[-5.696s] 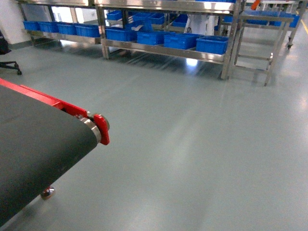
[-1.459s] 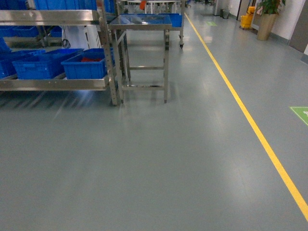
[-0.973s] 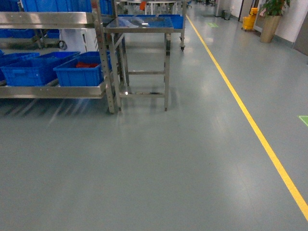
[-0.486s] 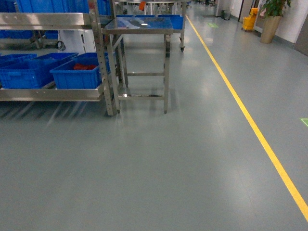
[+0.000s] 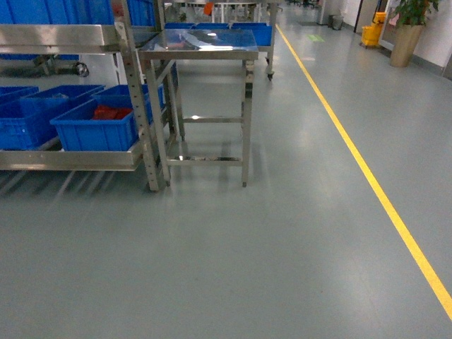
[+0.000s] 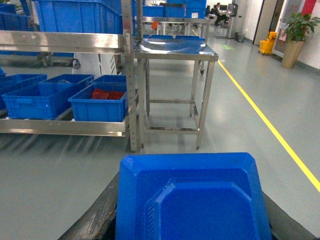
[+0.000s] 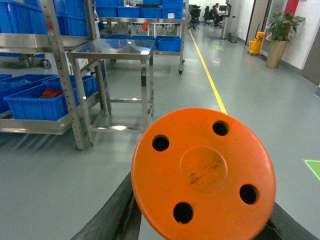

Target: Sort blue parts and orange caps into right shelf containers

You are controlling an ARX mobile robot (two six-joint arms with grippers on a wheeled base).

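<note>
Closest to the left wrist camera, a bright-blue blocky plastic part (image 6: 192, 197) with bevelled corners fills the lower frame, clamped in the left tool, whose dark fingers (image 6: 97, 212) show at either side of it. In the right wrist view a round orange plastic cap (image 7: 204, 172) with four holes sits equally near, gripped by the right tool, its black fingers (image 7: 115, 212) showing at the cap's lower edges. Neither tool appears in the head view. Beyond lies grey floor (image 5: 268, 247) with a yellow line (image 5: 367, 176). Farther off, left, stands the stainless-steel shelf (image 5: 134, 92); its lower level carries large blue ribbed plastic containers (image 5: 92, 131), the rightmost holding red pieces (image 5: 111, 112). Just beside the shelf stands a steel worktop (image 5: 201, 46). A potted plant (image 5: 409, 28) is farther still.
</note>
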